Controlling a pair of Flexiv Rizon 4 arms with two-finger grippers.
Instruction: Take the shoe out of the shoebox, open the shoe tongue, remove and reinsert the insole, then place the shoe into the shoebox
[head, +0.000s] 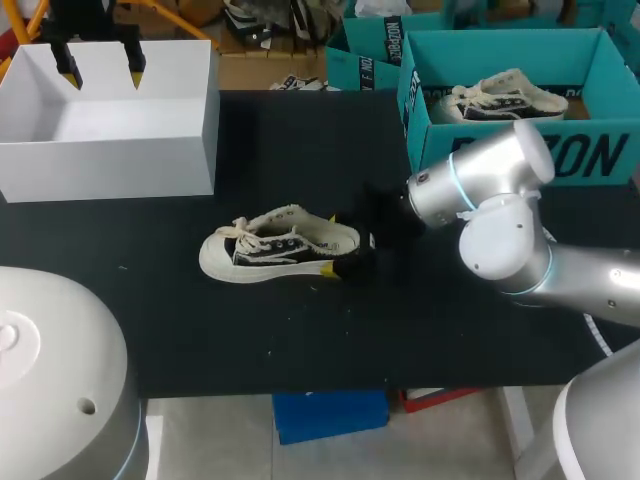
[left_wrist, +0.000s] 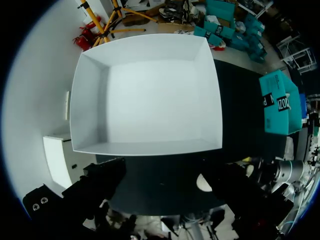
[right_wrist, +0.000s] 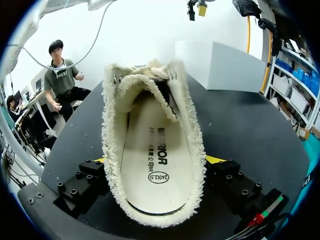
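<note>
A cream and black canvas shoe (head: 280, 245) lies on its sole in the middle of the black table, toe to the left. My right gripper (head: 345, 245) sits at its heel. In the right wrist view the heel of the shoe (right_wrist: 150, 100) lies between the gripper's (right_wrist: 157, 162) spread fingers, which are open, and the insole (right_wrist: 150, 135) shows flat inside. The white shoebox (head: 110, 120) stands at the back left with nothing in it. My left gripper (head: 100, 68) hangs open above the box (left_wrist: 145, 95), its fingers (left_wrist: 100, 180) wide apart.
A teal shoebox (head: 520, 150) with another shoe (head: 500, 100) in it stands at the back right, close behind my right arm (head: 500, 210). Bare black tabletop (head: 300, 330) lies in front of the shoe.
</note>
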